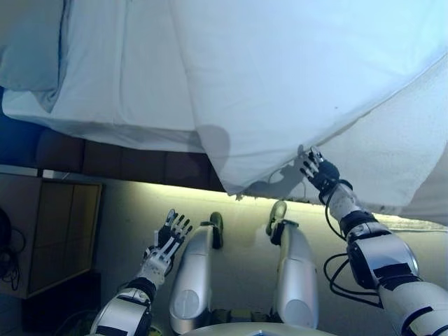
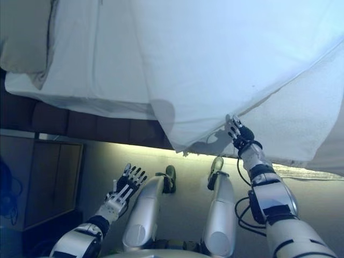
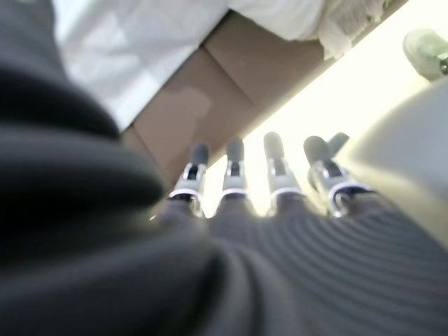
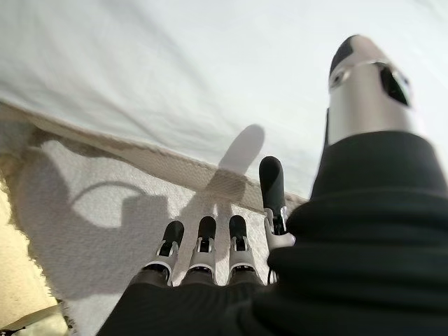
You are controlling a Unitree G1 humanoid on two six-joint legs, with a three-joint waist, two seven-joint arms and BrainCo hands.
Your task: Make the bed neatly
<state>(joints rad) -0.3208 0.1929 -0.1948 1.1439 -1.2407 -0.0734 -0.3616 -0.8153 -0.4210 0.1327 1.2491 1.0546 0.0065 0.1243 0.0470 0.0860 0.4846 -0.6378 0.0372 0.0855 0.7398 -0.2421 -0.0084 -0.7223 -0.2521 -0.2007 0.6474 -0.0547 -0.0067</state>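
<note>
A white duvet [image 1: 294,84] lies askew on the bed, and its lower corner hangs over the near edge. My right hand [image 1: 318,171] is open, its straight fingers reaching up to the duvet's hem [image 4: 175,161] close to that hanging corner. Whether they touch it I cannot tell. Under the duvet a white textured cover [image 1: 399,154] hangs down the bed's side; it also shows in the right wrist view [image 4: 105,224]. The white sheet [image 1: 119,77] is bare on the bed's left part. My left hand [image 1: 168,238] is open and empty, well above the floor, apart from the bed.
A pillow [image 1: 28,49] lies at the bed's left end. The dark brown bed base [image 1: 126,162] runs along below the mattress, with a lit strip under it. A wooden bedside cabinet [image 1: 56,231] stands at the left.
</note>
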